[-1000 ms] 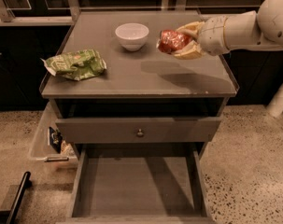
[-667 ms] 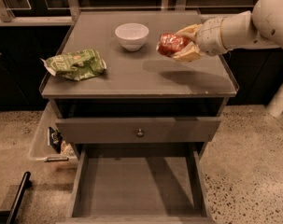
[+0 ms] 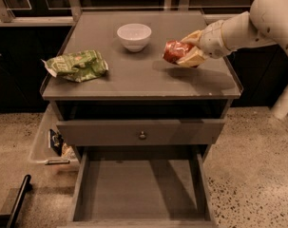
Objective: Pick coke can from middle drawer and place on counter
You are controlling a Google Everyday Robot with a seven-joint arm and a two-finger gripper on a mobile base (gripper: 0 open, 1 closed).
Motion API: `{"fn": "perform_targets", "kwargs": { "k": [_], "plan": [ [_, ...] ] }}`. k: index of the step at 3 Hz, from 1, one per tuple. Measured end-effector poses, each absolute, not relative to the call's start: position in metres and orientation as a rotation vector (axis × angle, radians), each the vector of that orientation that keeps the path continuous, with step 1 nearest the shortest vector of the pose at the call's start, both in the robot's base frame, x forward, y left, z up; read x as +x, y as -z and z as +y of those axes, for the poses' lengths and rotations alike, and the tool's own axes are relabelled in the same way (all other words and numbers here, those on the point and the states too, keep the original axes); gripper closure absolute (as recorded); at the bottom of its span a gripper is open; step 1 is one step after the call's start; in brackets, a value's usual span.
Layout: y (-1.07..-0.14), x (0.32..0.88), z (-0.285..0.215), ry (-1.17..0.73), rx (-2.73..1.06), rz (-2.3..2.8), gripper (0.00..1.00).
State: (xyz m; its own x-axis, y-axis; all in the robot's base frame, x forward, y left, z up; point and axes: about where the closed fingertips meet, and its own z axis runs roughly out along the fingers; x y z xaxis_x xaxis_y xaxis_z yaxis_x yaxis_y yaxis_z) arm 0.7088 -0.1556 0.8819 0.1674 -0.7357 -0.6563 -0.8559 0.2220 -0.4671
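The gripper (image 3: 182,51) reaches in from the right on a pale arm (image 3: 248,25) and clasps the coke can (image 3: 173,50) between its two fingers, holding the can tilted on its side over the right part of the counter (image 3: 134,82), with a shadow on the surface just beside it. On the counter, a white bowl (image 3: 134,36) stands near the back, just left of the can, and a crumpled green snack bag (image 3: 77,64) lies well apart on the left side. Below a drawer front (image 3: 110,133) with a small round knob (image 3: 142,135), the middle drawer (image 3: 139,189) is pulled out, showing its flat grey floor.
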Motion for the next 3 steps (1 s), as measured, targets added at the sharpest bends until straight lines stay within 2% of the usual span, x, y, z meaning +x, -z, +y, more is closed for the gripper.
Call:
{"fn": "perform_targets", "kwargs": {
  "k": [1, 2, 3],
  "plan": [
    [-0.8728, 0.7119, -0.1613, -0.177, -1.534, 1.634, 1.0],
    [-0.8726, 0.7119, -0.1614, -0.177, -1.534, 1.635, 0.81],
    [-0.8726, 0.7119, -0.1614, -0.177, -1.534, 1.635, 0.58]
  ]
}}
